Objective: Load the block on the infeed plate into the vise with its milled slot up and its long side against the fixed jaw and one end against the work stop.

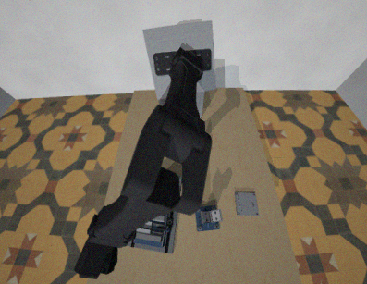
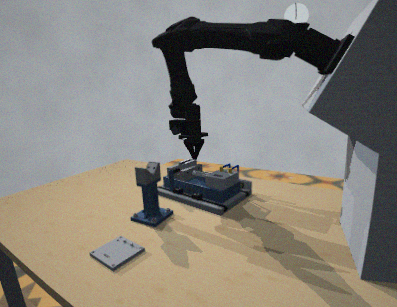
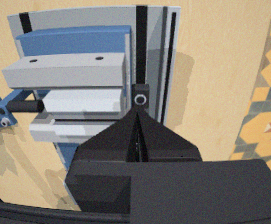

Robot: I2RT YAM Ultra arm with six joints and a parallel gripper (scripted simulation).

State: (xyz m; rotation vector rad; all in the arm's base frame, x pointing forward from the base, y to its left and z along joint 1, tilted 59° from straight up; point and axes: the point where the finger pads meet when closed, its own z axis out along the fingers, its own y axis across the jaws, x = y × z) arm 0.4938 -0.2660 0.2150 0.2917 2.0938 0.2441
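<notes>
Our gripper (image 3: 138,140) is pressed together with nothing in it, hanging over the vise (image 2: 203,184). The part (image 3: 81,101) lies in the vise between the jaws. We think it is hard, smooth and a bit heavy, best held by its long sides.
</notes>
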